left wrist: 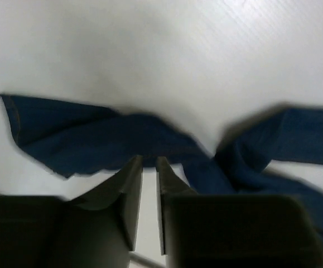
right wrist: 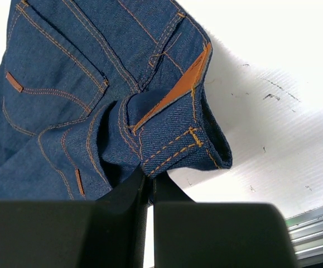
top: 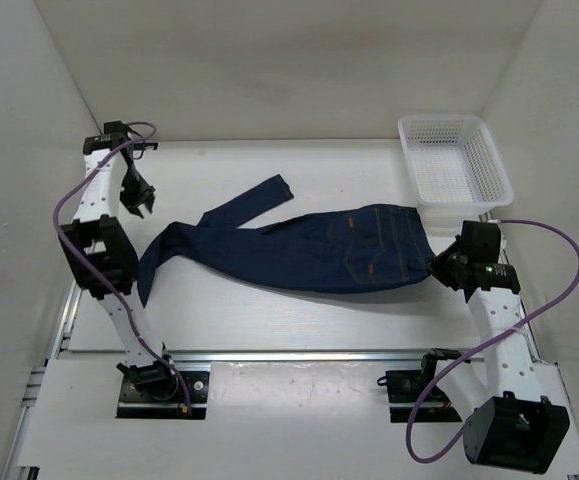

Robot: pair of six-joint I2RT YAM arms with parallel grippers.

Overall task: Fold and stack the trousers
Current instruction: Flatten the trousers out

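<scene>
The trousers (top: 319,250) are dark blue jeans with orange stitching, lying across the middle of the table with the waist to the right. One leg (top: 269,192) runs toward the back and the other (top: 159,258) droops to the left. My right gripper (top: 437,265) (right wrist: 149,176) is shut on the waistband (right wrist: 178,151), which bunches up at its fingertips. My left gripper (top: 137,200) (left wrist: 149,161) hovers beyond the left leg end, apart from the cloth (left wrist: 94,137). Its jaws stand a little open, with only bare table showing between them.
A white mesh basket (top: 454,160) stands at the back right corner. White walls close in the table at the left, back and right. An aluminium rail (top: 299,355) (right wrist: 317,229) runs along the near edge in front of the arm bases.
</scene>
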